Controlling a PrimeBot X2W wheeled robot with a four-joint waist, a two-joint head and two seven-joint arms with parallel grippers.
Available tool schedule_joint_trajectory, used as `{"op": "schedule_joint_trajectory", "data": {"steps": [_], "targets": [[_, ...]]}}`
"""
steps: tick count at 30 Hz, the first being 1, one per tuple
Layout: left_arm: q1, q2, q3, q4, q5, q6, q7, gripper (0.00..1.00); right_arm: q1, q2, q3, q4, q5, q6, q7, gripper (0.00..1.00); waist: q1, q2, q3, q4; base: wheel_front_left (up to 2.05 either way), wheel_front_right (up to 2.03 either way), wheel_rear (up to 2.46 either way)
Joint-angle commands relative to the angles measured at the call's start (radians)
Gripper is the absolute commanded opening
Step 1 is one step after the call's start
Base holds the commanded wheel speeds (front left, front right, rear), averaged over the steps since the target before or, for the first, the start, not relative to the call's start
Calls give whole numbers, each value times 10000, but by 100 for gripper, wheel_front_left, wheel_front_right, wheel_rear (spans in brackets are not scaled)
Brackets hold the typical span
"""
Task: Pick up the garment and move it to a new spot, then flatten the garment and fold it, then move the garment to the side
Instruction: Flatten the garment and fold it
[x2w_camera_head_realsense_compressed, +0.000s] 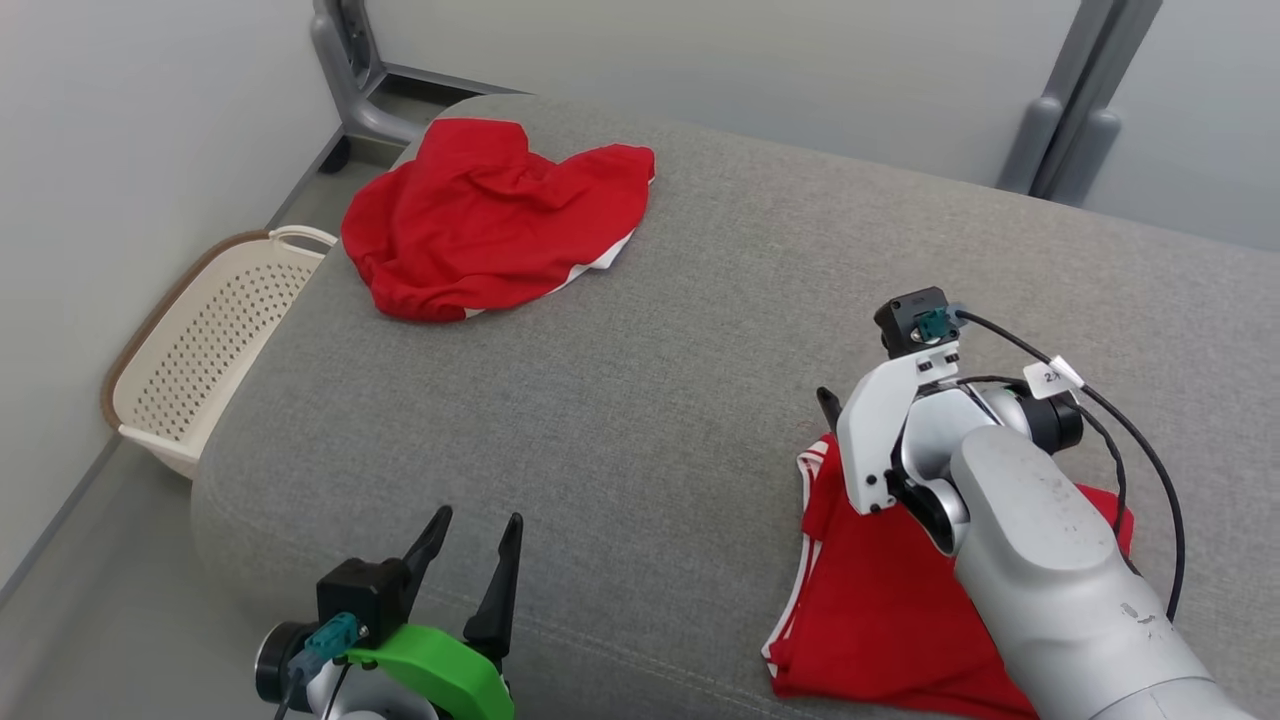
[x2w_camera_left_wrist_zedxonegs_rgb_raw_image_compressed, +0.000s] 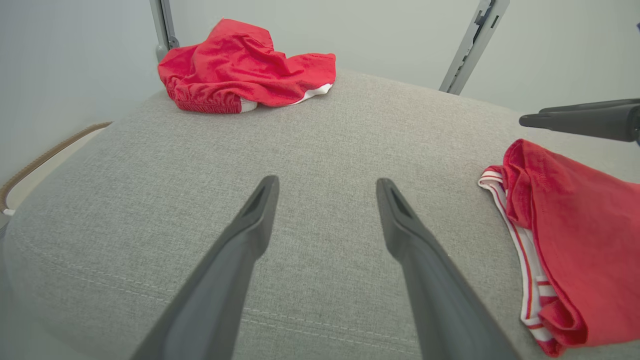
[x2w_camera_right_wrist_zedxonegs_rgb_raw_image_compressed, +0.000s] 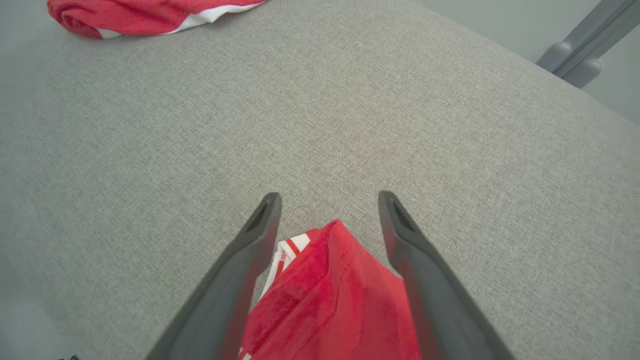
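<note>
Garment (x2w_camera_right_wrist_zedxonegs_rgb_raw_image_compressed: 330, 290) corner, between right end effector (x2w_camera_right_wrist_zedxonegs_rgb_raw_image_compressed: 329, 197) fingers, spread wide

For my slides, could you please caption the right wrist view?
Right gripper, open, straddles a red garment on the grey cushion.

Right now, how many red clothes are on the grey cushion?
2. A crumpled red garment lies at the far left corner of the cushion, near the basket. A folded red garment with white stripes lies near right, under the right gripper, whose arm may hide more.
</note>
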Motion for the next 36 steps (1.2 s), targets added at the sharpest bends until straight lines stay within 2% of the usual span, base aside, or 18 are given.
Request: {"op": "schedule_joint_trajectory", "data": {"steps": [1,8,15,25,31,36], "targets": [[159,56,74,-69,40,75,-56,100,195,-38,103,-207,151,-10,89,100,0,0,-198,-283,0,0,0],[283,201,180,-127,42,263,-65,100,863,-38,187,-1029,91,-10,642,100,0,0,-475,-882,0,0,0],[464,318,359,-297,-7,471,-65,100,2175,-38,-264,-2530,-86,-9,1464,100,0,0,-728,-1588,0,0,0],[481,391,444,-425,-85,529,-50,100,3731,-37,-1134,-4730,-535,-9,2780,100,0,0,-794,-2264,0,0,0],[338,394,415,-408,-91,496,-51,100,4239,-40,-2093,-5165,-818,-10,2875,100,0,0,-739,-2400,0,0,0],[280,456,401,-434,-55,468,-54,100,4384,-35,-2609,-4802,-1017,-10,2616,100,0,0,-671,-2398,0,0,0]]}}
